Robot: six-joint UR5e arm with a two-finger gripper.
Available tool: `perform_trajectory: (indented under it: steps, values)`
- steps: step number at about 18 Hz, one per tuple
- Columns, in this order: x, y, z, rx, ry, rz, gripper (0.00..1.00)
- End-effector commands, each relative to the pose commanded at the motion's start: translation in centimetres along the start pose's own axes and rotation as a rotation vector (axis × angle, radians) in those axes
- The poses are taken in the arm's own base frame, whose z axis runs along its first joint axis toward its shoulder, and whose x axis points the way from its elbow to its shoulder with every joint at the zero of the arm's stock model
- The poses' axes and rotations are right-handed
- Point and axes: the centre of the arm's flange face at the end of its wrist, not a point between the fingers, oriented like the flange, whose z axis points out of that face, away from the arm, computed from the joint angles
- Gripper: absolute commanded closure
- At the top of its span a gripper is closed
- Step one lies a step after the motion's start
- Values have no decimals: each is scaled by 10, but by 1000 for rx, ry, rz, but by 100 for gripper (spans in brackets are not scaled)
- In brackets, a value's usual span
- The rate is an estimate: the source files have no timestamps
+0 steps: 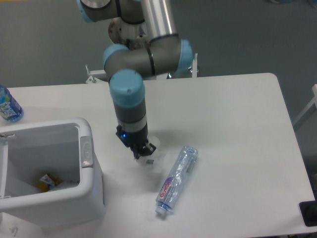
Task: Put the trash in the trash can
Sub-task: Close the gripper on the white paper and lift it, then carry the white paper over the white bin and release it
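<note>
Red lettering on crushed bottle [176, 179] label, too blurred to read; no other legible text.

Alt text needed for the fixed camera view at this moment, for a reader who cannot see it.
A robot arm's end effector holds a small crumpled white wrapper just above a white table, between a white trash can at left and a crushed clear bottle lying at right. A blue-labelled bottle stands at the table's far left edge.

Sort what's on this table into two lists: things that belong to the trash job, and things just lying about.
Job: white wrapper at the gripper; crushed clear bottle with red lettering; white trash can.

Lying about: blue-label bottle at the left edge; yellowish item already in the can.
</note>
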Motion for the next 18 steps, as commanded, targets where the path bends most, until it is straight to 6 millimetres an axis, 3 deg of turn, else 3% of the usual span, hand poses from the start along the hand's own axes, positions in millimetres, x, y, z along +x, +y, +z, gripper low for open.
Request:
perform_trajectory:
  steps: [3,5,8,10,11,14,18]
  values:
    - [-41,-14,-69,199,-17,-205,100]
    - [-57,-29,-111,320,9,-367,100]
    - [-64,-50,-157,420,29,-539,100]
    - [-65,-61,-167,451,37,-613,100]
    - [-59,-68,-173,471,41,-633,100]
    - [-16,-100,-180,498,84,-599,100]
    - [43,-135,-162,471,165,-539,100]
